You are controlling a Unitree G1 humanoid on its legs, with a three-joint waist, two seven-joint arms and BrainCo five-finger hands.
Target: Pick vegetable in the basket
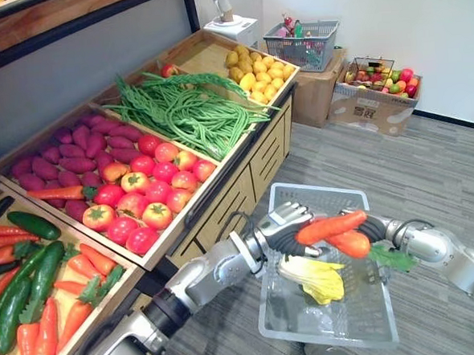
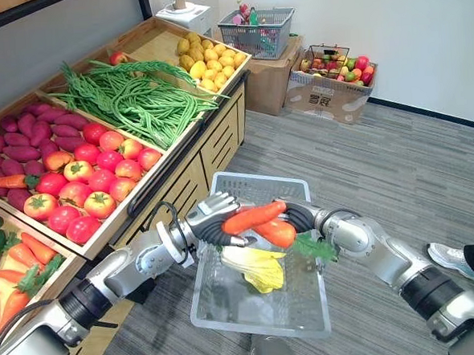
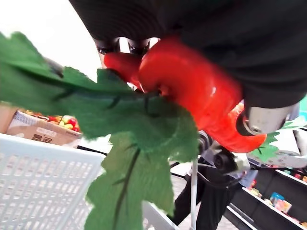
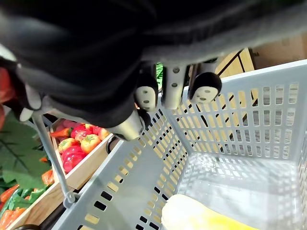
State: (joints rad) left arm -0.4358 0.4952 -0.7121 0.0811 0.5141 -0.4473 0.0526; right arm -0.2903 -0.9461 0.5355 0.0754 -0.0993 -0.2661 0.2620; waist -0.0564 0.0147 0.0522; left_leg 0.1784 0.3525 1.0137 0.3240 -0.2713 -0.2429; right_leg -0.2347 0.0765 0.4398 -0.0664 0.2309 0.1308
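Left hand (image 1: 284, 223) out over the grey basket (image 1: 314, 190), fingers curled tight round an orange carrot (image 1: 330, 226). Carrot nearly level, lying across above the basket's middle, clear of its floor. Just beneath and touching it, 1 more carrot (image 1: 351, 244), shorter, with a green leaf (image 1: 393, 257) spreading toward the right arm; the left hand carries this 2nd one too. Seen from the left wrist: red-orange carrot flesh and broad green leaf pressed close against the hand's dark cover.

Right hand (image 1: 375, 227) in from the right at the same height, just behind the 2 carrots. From its own wrist, fingers (image 4: 145, 97) curled above the basket's slotted wall, thin wire handle (image 4: 50, 153) running up into the hand.

Down in the basket, under the carrots, a pale yellow-green cabbage (image 1: 314, 279) lying on the bottom.

To the left, a wooden display stand (image 1: 222, 198) in compartments: tomatoes (image 1: 142, 199), purple sweet potatoes (image 1: 66, 152), long green beans (image 1: 189, 112), yellow fruit (image 1: 256, 72), cucumbers (image 1: 26, 279) and more carrots (image 1: 45, 330) nearest. Farther back on the floor (image 1: 429, 166), a cardboard box (image 1: 312, 88) bearing another basket (image 1: 301, 41), and beside it a box of mixed fruit (image 1: 380, 88). At the right edge, a person's shoe (image 2: 447, 257).
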